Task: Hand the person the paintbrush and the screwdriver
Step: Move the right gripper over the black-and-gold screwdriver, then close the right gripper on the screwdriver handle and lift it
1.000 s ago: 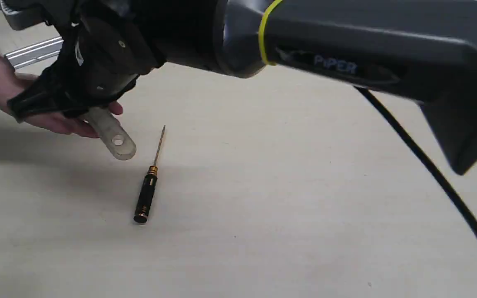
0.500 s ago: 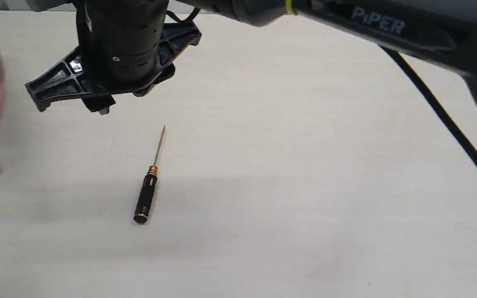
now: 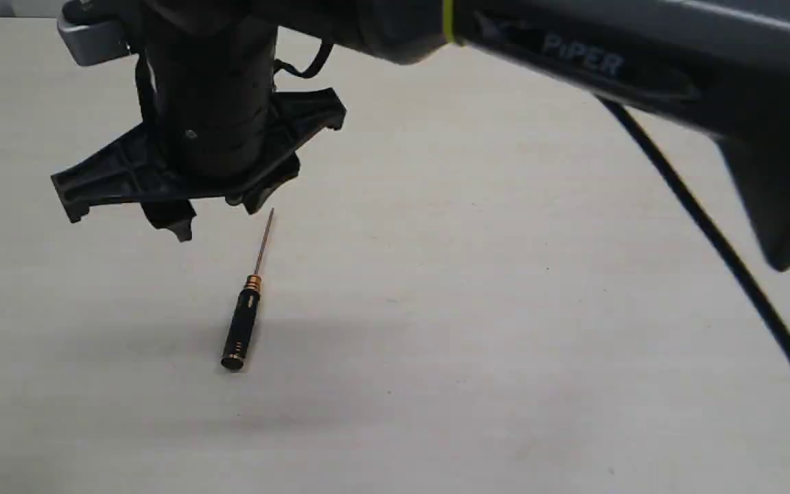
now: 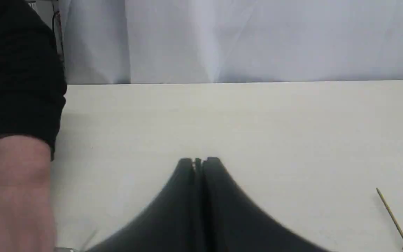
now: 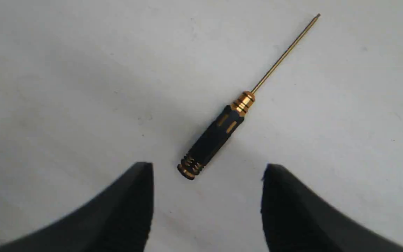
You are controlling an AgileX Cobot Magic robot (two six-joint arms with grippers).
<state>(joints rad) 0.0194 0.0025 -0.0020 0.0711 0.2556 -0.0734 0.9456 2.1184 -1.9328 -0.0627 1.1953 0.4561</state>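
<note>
The screwdriver (image 3: 241, 329) lies flat on the pale table, black handle towards the camera and thin shaft pointing away. My right gripper (image 3: 215, 219) reaches across from the right and hangs open above the shaft's tip, holding nothing. In the right wrist view the screwdriver (image 5: 215, 136) lies just ahead of the open right gripper (image 5: 206, 171). My left gripper (image 4: 198, 162) is shut and empty over bare table, with the screwdriver's tip (image 4: 394, 220) off to one side. The person's forearm (image 4: 12, 182), in a black sleeve, shows at the frame edge. The paintbrush is mostly out of view.
The right arm's long grey link (image 3: 607, 62) spans the upper part of the exterior view, and a black cable (image 3: 710, 233) hangs from it over the table (image 3: 505, 343). A white curtain (image 4: 243, 38) stands behind the table's far edge.
The right gripper let go of the paintbrush into the person's hand. The hand withdrew left with it, out of the exterior view. The gripper swung right and came level towards the screwdriver.
</note>
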